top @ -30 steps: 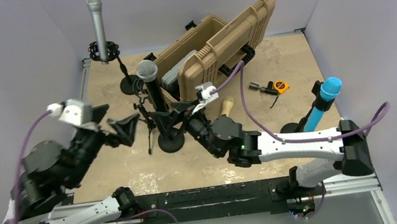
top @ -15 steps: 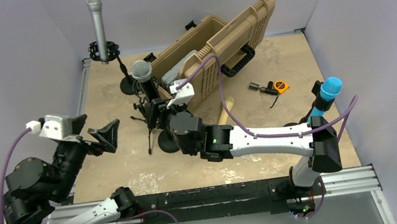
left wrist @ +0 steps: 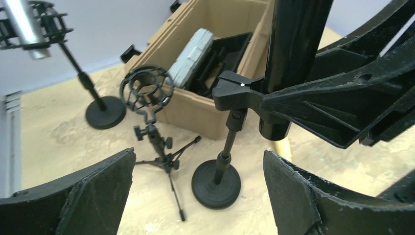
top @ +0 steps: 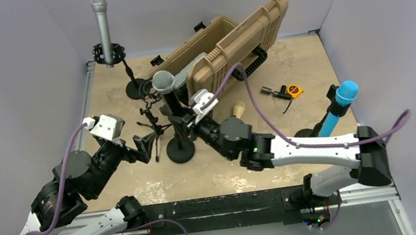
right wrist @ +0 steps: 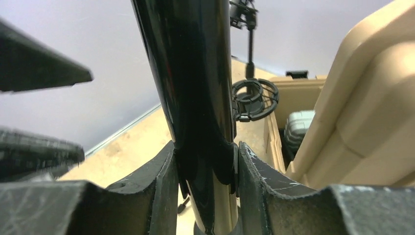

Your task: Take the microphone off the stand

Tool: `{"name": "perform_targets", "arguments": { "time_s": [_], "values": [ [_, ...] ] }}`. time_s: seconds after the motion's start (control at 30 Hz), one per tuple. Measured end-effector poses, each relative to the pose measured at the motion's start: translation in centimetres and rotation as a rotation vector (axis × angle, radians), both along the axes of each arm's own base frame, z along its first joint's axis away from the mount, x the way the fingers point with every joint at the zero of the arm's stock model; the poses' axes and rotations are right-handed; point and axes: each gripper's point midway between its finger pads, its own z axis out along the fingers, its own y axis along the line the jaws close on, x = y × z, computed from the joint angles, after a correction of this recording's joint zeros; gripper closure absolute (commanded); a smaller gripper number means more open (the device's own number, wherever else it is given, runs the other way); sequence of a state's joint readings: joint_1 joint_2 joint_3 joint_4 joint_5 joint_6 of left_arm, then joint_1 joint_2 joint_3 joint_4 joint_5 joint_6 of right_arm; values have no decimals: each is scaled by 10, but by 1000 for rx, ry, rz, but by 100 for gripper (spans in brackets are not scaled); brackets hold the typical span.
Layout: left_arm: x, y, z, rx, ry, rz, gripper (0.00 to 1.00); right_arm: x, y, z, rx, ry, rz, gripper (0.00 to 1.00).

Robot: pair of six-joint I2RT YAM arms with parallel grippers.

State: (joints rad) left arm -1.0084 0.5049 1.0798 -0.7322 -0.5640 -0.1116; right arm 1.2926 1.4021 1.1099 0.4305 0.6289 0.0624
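Snugly — microphone (right wrist: 195, 73) between right jaws.

The right end effector (right wrist: 205, 166), open a second ago, now clamps the black microphone (top: 163, 82) body above its stand (top: 181, 151). The left end effector (top: 147, 145), having swung away, is back close beside the stand.

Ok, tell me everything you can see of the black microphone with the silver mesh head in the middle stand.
The black microphone has a glossy dark body and a rounded silver mesh head. It stands nearly upright, head up, lower end seated in the clip of a round-based stand, beside the open tan case. The right gripper pinches its body, one finger pressed on each side.
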Motion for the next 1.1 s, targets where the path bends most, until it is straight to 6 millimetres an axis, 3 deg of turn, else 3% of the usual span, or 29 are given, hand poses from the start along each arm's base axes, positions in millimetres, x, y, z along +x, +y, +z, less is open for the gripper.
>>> {"name": "perform_targets", "arguments": {
  "time_s": [0.17,0.3,0.43,0.57,0.7,0.83,0.97,1.1],
  "values": [
    [-6,-21,8,-57,3,-136,0,-1,-26,21,-25,-149,180,100],
    [-10,-50,2,-79,28,-299,0,-1,-31,36,-73,-275,285,100],
    [-10,-79,-19,-92,85,-448,0,-17,-20,27,-122,-351,457,100],
    [-19,-92,-40,-92,141,-547,2,-28,-18,5,-148,-356,587,100],
    [-28,-92,-38,-100,128,-577,6,-36,-18,6,-128,-391,659,100],
    [-30,-78,-24,-114,50,-523,9,-43,-19,0,-127,-394,694,98],
    [-28,-62,-11,-136,-21,-439,8,-36,-22,3,-103,-352,631,70],
    [-23,-49,0,-158,-73,-363,6,-22,-33,7,-64,-274,528,59]
  ]
}}
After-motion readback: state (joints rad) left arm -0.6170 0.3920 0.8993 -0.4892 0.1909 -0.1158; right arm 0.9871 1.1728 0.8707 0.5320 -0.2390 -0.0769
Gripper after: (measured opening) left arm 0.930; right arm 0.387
